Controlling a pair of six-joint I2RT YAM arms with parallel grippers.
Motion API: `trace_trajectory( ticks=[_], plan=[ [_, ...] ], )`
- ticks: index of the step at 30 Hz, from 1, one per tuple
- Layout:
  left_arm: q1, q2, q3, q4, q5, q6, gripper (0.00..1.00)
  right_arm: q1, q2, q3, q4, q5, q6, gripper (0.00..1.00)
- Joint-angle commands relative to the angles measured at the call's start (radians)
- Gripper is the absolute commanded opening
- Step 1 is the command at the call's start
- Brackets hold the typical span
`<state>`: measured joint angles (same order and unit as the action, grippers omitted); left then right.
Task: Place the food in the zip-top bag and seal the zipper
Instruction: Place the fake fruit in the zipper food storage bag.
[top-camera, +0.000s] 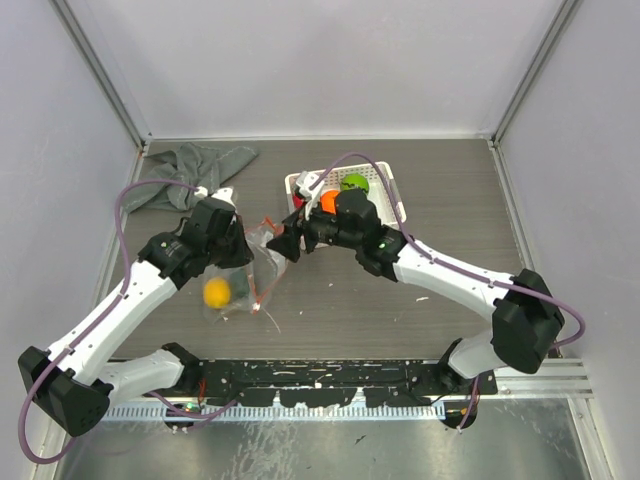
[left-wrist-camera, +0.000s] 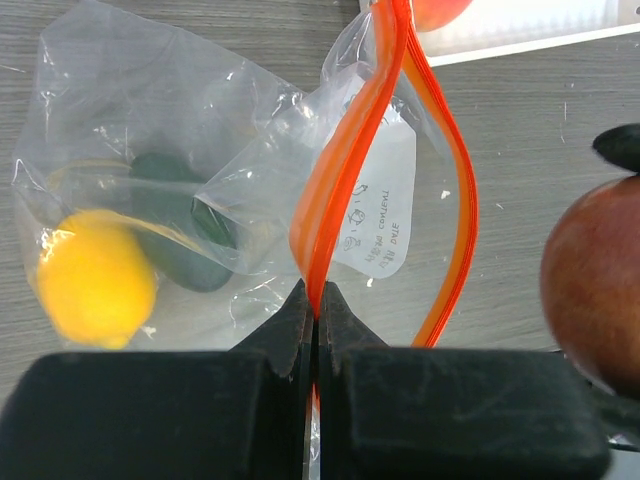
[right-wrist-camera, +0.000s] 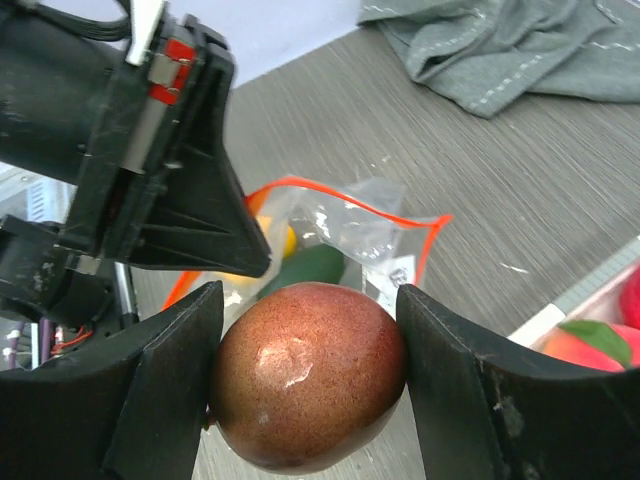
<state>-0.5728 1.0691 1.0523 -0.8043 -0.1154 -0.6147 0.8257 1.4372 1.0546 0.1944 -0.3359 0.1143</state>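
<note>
The left fingers (left-wrist-camera: 285, 330) were pressed together on one lip of the zipper (left-wrist-camera: 345, 170), so that the mouth of the zip-top bag (left-wrist-camera: 130, 120) was lifted off the bench (top-camera: 400, 310) and held apart, the free lip bowing away from the pinched one. A dark brown fruit (right-wrist-camera: 305, 375) was clamped between the right fingers (right-wrist-camera: 160, 390). In the right wrist view the opening was seen just ahead of and below those fingertips. In the left wrist view the fruit was seen just beside the free lip, on its outer side and not over the gap. The long axis of the mouth ran away from the left fingers. A yellow fruit (left-wrist-camera: 95, 280) and a green fruit (left-wrist-camera: 175, 235) were already inside the bag. It was judged that the held fruit had to be brought across the free lip before release.
</note>
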Motion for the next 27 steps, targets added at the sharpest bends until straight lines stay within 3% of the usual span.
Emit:
trace_trajectory(
  ticks=[1,15,27],
  plan=[
    [0.005,-0.021,0.038,0.039,0.033,0.010,0.00,0.027,0.004,-0.011,0.166,-0.077,0.002,0.44],
    [0.005,-0.039,0.036,0.053,0.068,0.012,0.00,0.056,0.104,-0.073,0.291,-0.090,0.009,0.47],
    [0.005,-0.044,0.031,0.061,0.065,0.013,0.00,0.056,0.127,-0.080,0.301,-0.073,0.021,0.68]
  ],
)
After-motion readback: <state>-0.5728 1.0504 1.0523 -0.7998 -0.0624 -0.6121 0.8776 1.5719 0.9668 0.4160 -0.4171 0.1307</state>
